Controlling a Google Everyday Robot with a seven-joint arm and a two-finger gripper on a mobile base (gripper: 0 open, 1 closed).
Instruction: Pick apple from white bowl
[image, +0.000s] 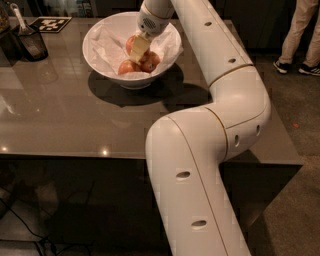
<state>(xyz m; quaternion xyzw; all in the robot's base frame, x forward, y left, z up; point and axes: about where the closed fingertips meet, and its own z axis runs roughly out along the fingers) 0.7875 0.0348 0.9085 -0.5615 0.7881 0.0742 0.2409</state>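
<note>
The white bowl (100, 57), lined with crumpled white paper, stands at the back of the grey table. Three reddish apples show in it. One red-orange apple (130, 44) lies right against the upper left side of my gripper (139, 48). A second apple (127, 67) lies at the front and a third (151, 61) at the right. No sticker shows, so I cannot tell which is the stickered apple. My gripper reaches down into the bowl from above, among the apples, partly covering the back one.
The grey table (60, 115) has its front edge near me and its right edge by the arm's elbow. A dark cup with a utensil (31, 41) stands at the back left beside a black-and-white marker tag (51, 23). A person's legs (300, 35) stand at the far right.
</note>
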